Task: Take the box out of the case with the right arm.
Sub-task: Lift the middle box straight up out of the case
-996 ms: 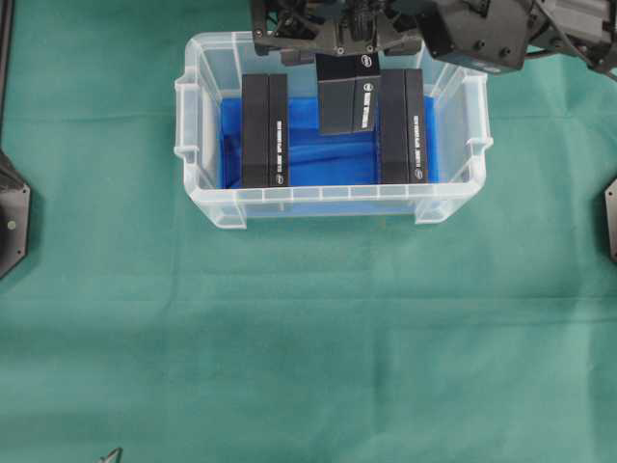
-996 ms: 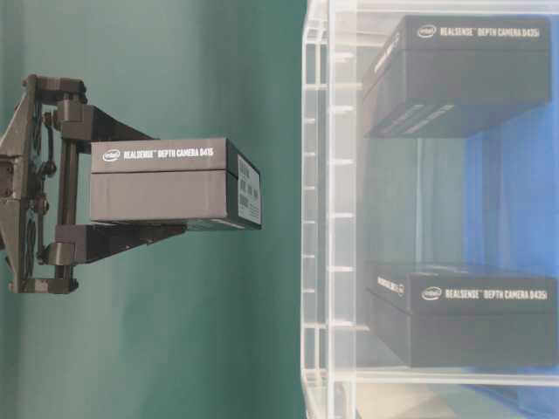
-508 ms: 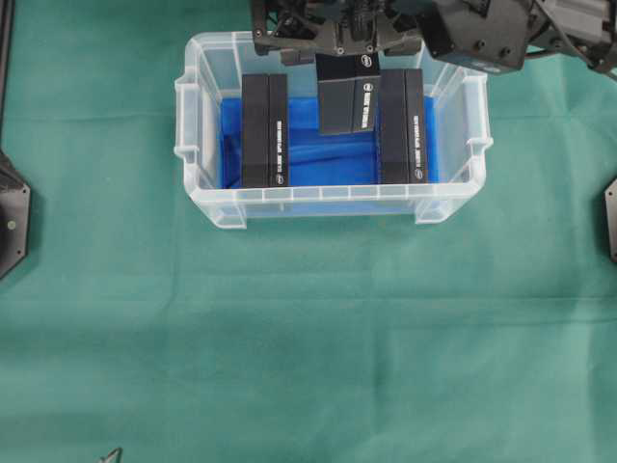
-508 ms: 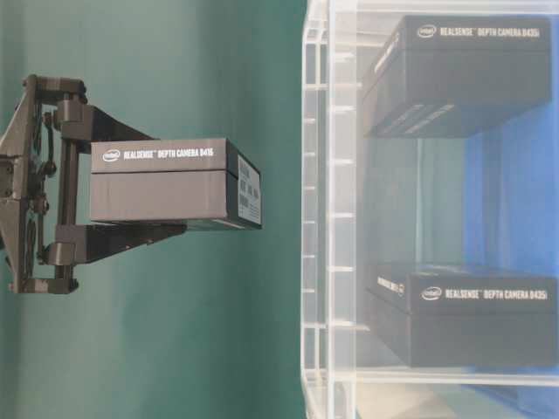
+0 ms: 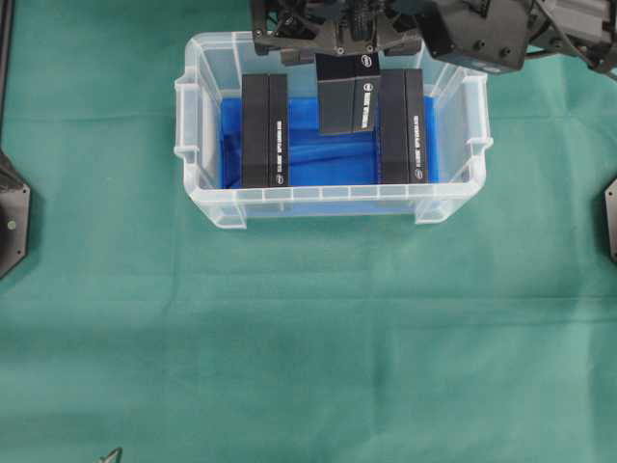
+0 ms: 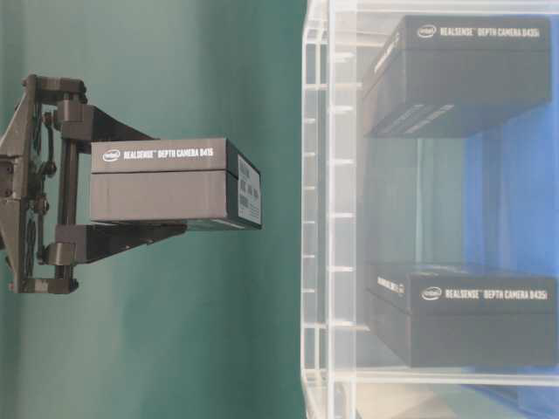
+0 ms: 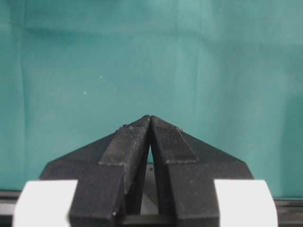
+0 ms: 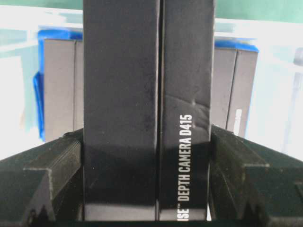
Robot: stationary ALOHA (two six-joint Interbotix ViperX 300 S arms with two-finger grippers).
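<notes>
Green cloth [image 5: 308,338], clear case [image 5: 198,125]. Box [image 6: 166,183]: rigid, light-looking cardboard, pinched across broad faces by right gripper [image 6: 122,183]; left gripper [image 7: 150,124] pressed together, empty.

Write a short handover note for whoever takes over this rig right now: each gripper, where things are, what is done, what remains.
Right gripper: shut on the black rectangular cardboard box, held clear above the clear translucent plastic case.
Left gripper: fingers shut, empty, over the green cloth.
Two more black boxes, left and right, lie on the case's blue lining.
Done: the box is lifted out.
Left: set it down outside the case and release.
</notes>
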